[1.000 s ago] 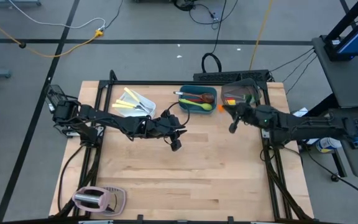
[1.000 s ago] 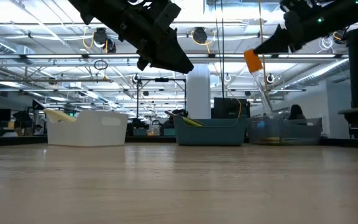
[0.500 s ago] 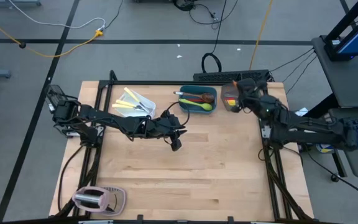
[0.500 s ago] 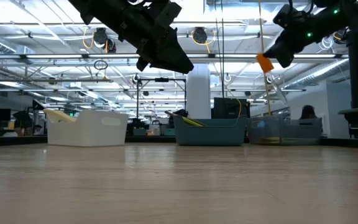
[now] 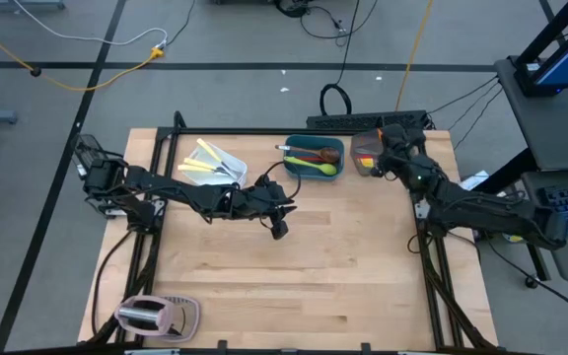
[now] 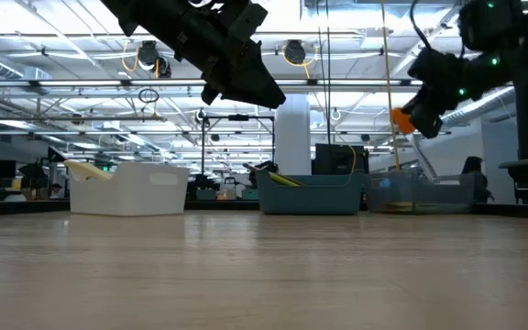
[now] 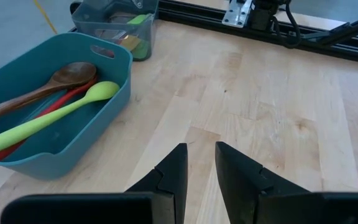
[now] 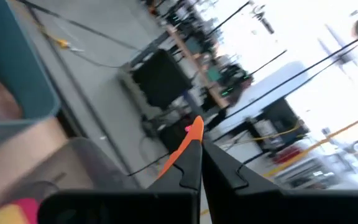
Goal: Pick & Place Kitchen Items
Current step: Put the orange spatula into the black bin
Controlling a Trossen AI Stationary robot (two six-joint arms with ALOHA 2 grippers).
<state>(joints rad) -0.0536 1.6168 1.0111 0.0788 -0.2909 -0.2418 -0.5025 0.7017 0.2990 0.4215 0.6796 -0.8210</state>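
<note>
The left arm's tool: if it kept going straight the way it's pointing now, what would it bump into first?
Probably just bare wood. The left tool points down at an empty patch of the table, with the teal tub off to one side of its line. Depth is hard to judge.

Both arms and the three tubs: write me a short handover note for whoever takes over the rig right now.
Right gripper: shut on an orange spatula, held in the air above the grey tub at the table's far right.
Left gripper: empty, jaws slightly apart, hanging over bare table near the middle.
Things: white tub holds yellow-handled knives; teal tub holds a wooden spoon, a green spoon and a red one; the grey tub already holds a few coloured items.
Done: no utensils loose on the table.
Left: lower the spatula into the grey tub and release it.
</note>
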